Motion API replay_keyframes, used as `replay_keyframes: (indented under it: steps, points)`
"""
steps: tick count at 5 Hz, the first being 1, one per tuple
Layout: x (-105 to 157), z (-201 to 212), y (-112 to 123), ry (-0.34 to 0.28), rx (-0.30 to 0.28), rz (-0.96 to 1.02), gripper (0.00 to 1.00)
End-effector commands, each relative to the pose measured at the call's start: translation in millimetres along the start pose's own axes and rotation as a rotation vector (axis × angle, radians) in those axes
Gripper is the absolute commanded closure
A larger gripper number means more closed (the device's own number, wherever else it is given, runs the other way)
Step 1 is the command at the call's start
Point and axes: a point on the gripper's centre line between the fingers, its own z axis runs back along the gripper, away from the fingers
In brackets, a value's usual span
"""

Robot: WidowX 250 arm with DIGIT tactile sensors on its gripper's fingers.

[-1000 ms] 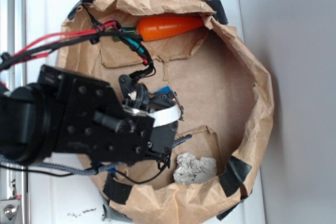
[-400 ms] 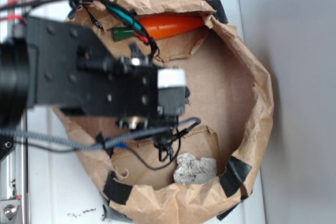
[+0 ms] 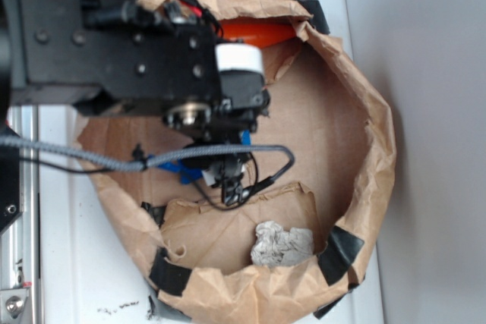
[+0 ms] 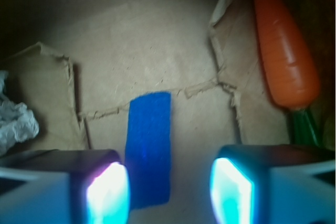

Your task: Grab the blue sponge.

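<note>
Claw [image 4: 168, 192] hangs wide open above the blue sponge [image 4: 149, 148], sponge sitting off toward one finger, so nothing held now.

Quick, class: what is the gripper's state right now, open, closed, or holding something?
Gripper: open, holding nothing. The blue sponge lies flat on the brown paper close by its left finger, not clamped.

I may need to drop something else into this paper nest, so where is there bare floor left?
The widest bare patch of the paper floor lies beyond the blue sponge, between the crumpled paper wad and the toy carrot. It is crowded near the open gripper, where the sponge lies by one finger.
</note>
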Motion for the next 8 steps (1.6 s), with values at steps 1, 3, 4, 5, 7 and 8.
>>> replay_keyframes:
  steps: [1, 3, 4, 5, 7, 8]
  points:
    - [-6.2, -15.3, -5.3, -0.053, -0.065, -0.014, 0.00]
    - [-8.7, -34.0, -28.2, -0.063, -0.045, -0.021, 0.00]
    - [-3.8, -41.3, -37.3, -0.065, -0.023, -0.017, 0.00]
    - [-2.2, -43.3, -39.9, -0.081, -0.020, 0.011, 1.00]
    - [6.2, -25.1, -39.9, -0.110, -0.043, 0.014, 1.00]
    - [7.5, -0.2, -33.2, -0.100, -0.073, 0.011, 1.00]
